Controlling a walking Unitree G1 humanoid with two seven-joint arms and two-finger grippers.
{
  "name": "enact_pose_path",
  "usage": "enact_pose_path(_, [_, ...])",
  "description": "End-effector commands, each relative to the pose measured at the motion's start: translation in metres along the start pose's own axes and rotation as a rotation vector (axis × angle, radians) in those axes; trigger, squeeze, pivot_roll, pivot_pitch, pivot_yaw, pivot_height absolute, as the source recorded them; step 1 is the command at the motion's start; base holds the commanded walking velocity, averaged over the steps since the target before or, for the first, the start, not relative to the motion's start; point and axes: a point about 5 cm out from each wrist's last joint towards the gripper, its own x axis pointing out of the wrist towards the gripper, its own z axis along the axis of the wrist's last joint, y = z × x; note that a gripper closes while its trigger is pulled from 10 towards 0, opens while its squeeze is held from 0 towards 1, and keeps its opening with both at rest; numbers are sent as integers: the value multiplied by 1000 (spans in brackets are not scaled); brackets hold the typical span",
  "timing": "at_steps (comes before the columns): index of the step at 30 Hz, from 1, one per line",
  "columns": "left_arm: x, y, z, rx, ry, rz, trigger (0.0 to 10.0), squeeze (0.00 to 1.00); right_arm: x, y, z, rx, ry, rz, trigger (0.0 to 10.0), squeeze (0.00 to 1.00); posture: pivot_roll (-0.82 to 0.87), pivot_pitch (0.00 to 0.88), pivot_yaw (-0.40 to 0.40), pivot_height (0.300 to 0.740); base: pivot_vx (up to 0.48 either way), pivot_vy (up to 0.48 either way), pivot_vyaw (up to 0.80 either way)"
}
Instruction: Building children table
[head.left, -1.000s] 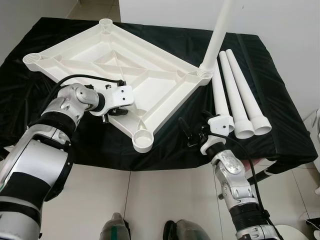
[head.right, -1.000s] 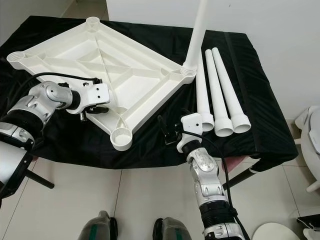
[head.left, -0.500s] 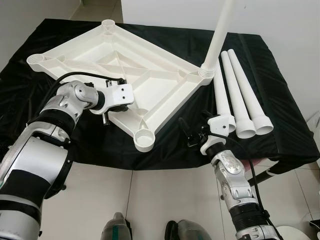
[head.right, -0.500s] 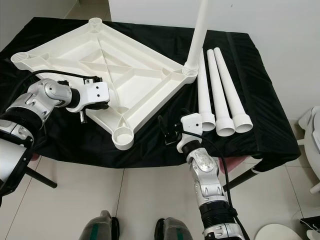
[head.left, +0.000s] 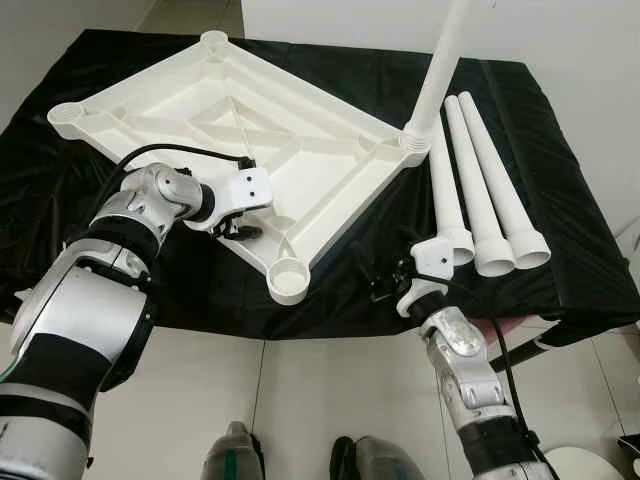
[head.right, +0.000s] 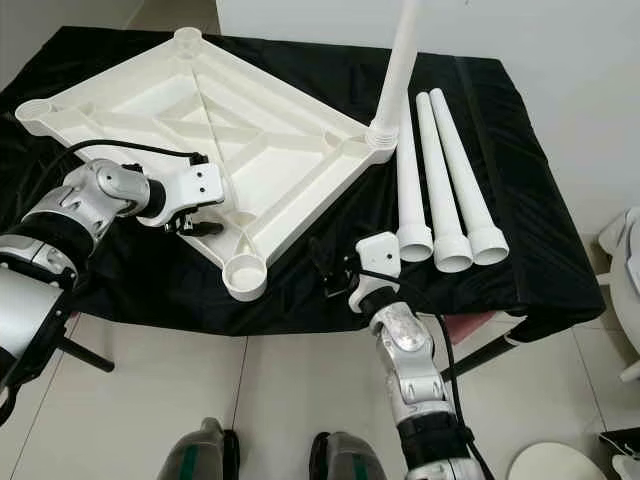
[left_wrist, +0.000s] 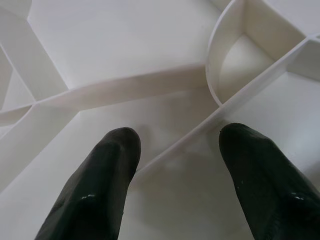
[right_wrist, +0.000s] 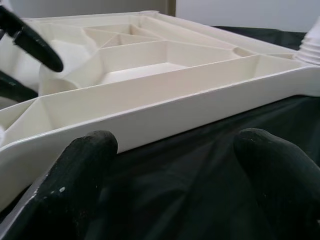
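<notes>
The white plastic tabletop (head.left: 250, 130) lies upside down on the black-covered table, ribs facing up. One white leg (head.left: 440, 65) stands upright in its far right corner socket. Three loose legs (head.left: 480, 180) lie side by side to the right. The near corner socket (head.left: 288, 280) is empty. My left gripper (head.left: 243, 231) is open at the tabletop's near left edge, and in the left wrist view its fingers (left_wrist: 100, 185) straddle a rib. My right gripper (head.left: 370, 275) is open low over the cloth, facing the tabletop's near right edge (right_wrist: 165, 110) without touching it.
The black cloth (head.left: 120, 270) hangs over the table's front edge, with tiled floor and my feet (head.left: 235, 455) below. A white wall stands behind the table. A white object (head.right: 625, 250) sits on the floor at the far right.
My left gripper has turned but stayed almost in place over the tabletop's near left edge. The right gripper has shifted slightly left and nearer. The view itself has moved a little.
</notes>
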Motion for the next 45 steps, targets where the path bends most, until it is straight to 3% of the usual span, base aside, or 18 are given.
enact_pose_path(1, [4, -3, -8, 1, 59, 41, 10000, 0, -4, 7, -1, 13, 10, 37, 10000, 0, -37, 85, 12, 740, 0, 0, 0])
enact_pose_path(12, [5, -1, -4, 26, 96, 2, 9725, 0, -7, 10, -2, 11, 17, 38, 10000, 0, -47, 85, 29, 740, 0, 0, 0])
enact_pose_path(13, [6, -1, -3, 24, 98, -7, 0, 0, -8, 10, -2, 11, 19, 36, 10000, 0, -47, 85, 29, 740, 0, 0, 0])
enact_pose_path(38, [7, -11, -11, 16, 125, -94, 0, 0, -11, 9, -2, 8, 35, 16, 10000, 0, -44, 119, 37, 740, 0, 0, 0])
enact_pose_path(44, [8, -8, -4, 2, 93, -76, 0, 0, -11, 10, -3, 8, 37, 13, 10000, 0, -44, 120, 39, 740, 0, 0, 0])
enact_pose_path(45, [10, -3, 9, -37, 22, -59, 0, 0, -11, 10, -3, 8, 37, 11, 10000, 0, -40, 120, 40, 740, 0, 0, 0])
